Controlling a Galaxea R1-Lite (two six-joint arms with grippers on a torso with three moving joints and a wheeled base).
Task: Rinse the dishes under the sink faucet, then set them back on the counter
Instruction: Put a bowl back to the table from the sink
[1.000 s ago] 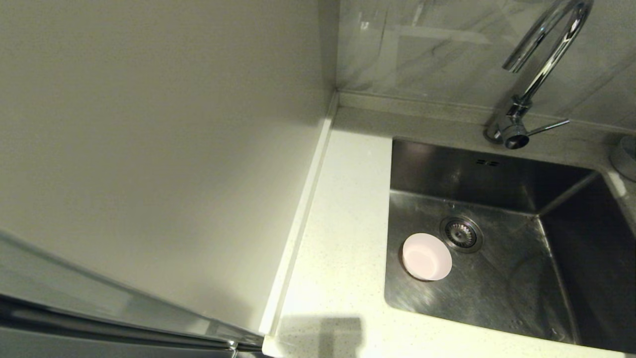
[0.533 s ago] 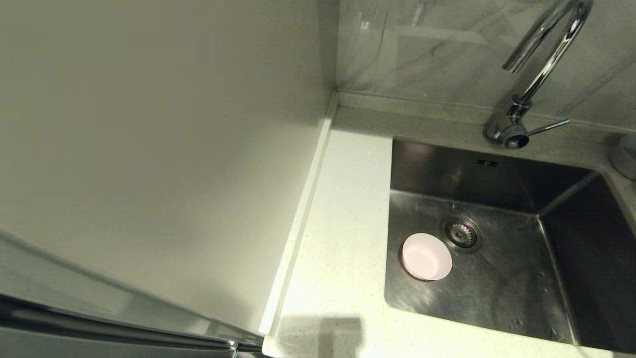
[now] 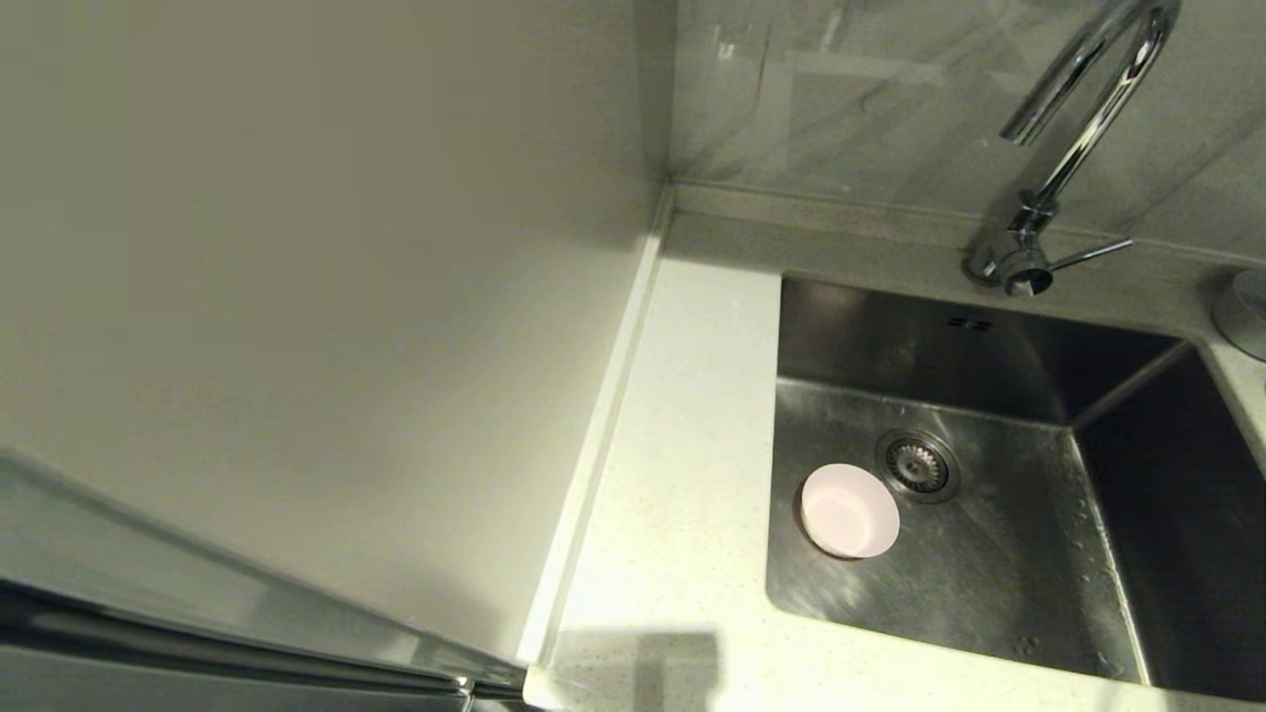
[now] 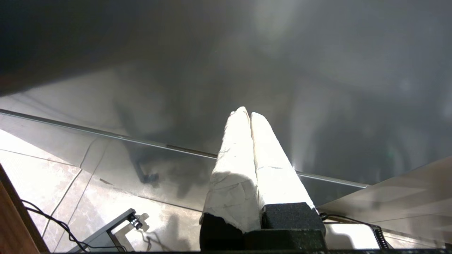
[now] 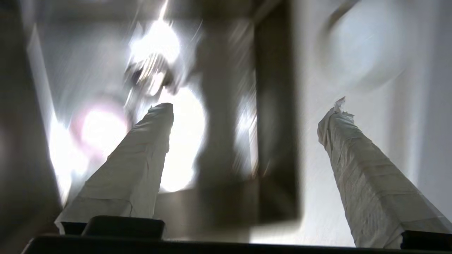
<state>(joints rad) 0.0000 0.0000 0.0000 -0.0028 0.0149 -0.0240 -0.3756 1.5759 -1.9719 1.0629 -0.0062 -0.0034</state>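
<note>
Head view shows you the pink bowl [image 3: 849,510] upright in the sink [image 3: 999,554], just beside the drain. Your right gripper [image 5: 247,109] has its jaws spread, empty; the left gripper [image 4: 247,116], jaws pressed together, is parked.

the head view is sharp, with warm, yellowish light; the counter [image 3: 682,475] glows bright beside the sink [image 3: 989,554], whose right wall falls into deep shadow. a square shadow lies on the counter's near edge. the right wrist view is heavily smeared with blown-out glare, and the left wrist view is dim and hazy.
</note>
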